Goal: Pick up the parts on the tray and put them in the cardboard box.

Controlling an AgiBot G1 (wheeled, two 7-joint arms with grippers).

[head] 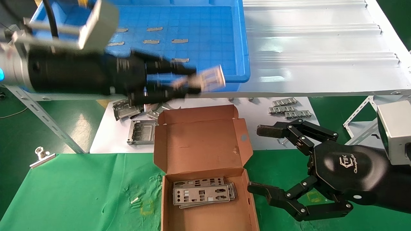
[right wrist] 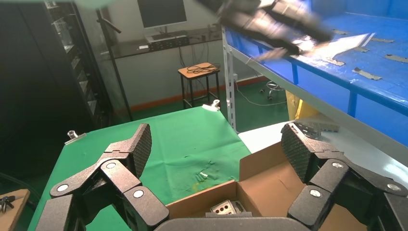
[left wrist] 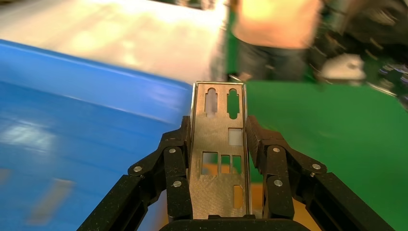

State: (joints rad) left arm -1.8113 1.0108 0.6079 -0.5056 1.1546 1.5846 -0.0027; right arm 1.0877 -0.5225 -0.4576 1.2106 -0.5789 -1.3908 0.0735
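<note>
My left gripper point(head: 189, 84) is shut on a thin silver plate point(head: 210, 79) with port cutouts. It holds the plate in the air over the front rim of the blue tray point(head: 240, 41). In the left wrist view the plate point(left wrist: 219, 159) sits edge-gripped between both fingers point(left wrist: 175, 163). The open cardboard box point(head: 199, 146) lies below on the green cloth, with a few plates point(head: 202, 192) stacked inside. My right gripper point(head: 261, 160) is open and empty to the right of the box. The tray floor shows only grey tape strips point(head: 179, 40).
Grey stamped metal frames point(head: 141, 131) and ridged clips point(head: 287, 109) lie on the white sheet behind the box. A white corrugated sheet point(head: 321, 48) lies right of the tray. A binder clip point(head: 41, 156) holds the cloth at left.
</note>
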